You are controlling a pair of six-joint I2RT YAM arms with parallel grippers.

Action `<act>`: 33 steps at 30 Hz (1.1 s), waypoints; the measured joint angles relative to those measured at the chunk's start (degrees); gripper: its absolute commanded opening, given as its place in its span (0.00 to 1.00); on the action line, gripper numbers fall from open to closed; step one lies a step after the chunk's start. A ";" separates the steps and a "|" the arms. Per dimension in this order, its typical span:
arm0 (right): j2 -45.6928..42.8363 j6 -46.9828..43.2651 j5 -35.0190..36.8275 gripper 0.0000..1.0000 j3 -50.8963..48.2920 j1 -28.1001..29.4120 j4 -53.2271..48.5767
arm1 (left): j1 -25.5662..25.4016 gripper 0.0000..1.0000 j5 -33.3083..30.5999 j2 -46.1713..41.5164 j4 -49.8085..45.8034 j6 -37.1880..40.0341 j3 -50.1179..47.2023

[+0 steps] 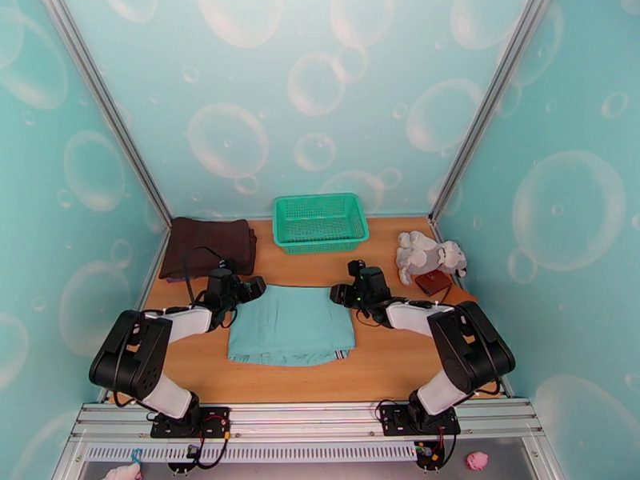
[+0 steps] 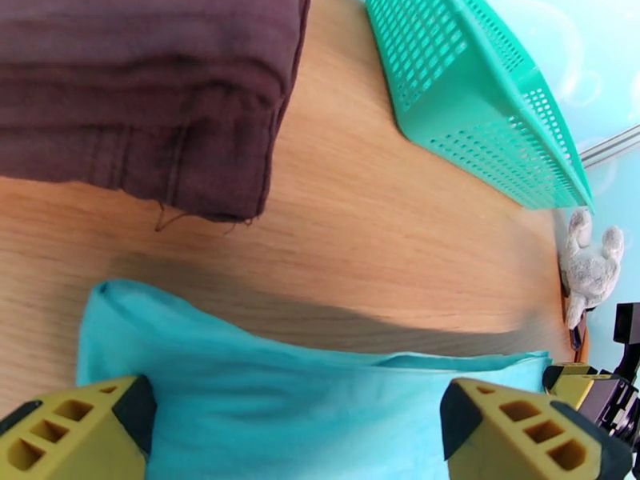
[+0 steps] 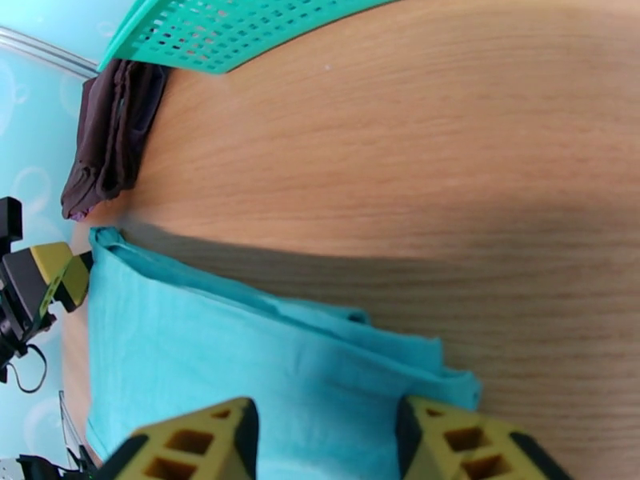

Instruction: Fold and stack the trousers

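a light teal soft cloth trousers lies in the middle of the pale wooden table, already folded down to a flat, layered rectangle with a bit of striped waistband peeping out at its near right corner. the left gripper sits at the far left corner of that rectangle and the right gripper at the far right corner, one at each end of the far edge. in the left wrist view the yellow fingers stand spread as wide as they go over the cloth, holding nothing; in the right wrist view the fingers stand about half apart, also with nothing pinched, the stacked edges of the cloth lying loose on the wood just ahead of them. this looks like the set-up for a further fold, not yet the stacking. the next move calls for both grippers to drop onto their corners, close on every layer at once, and lift together so the far edge travels evenly toward the near edge without one side dragging. a folded dark brown cloth garment lies at the far left, apart from the trousers, and seems the likely place to stack the bundle afterwards; the green perforated plastic basket stands beyond, against the back wall.
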 measured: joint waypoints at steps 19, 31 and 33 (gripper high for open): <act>-15.10 -3.96 9.46 0.89 -9.49 7.15 -9.88 | -1.27 0.96 -3.52 -17.49 -19.82 1.42 -7.39; -6.67 -3.39 6.58 0.80 -7.28 7.52 -11.17 | -1.36 0.96 0.22 -8.96 -18.88 3.43 -6.82; -5.99 -3.39 6.60 0.75 -6.86 7.54 -11.15 | -1.36 0.96 0.33 -7.89 -19.21 3.43 -6.03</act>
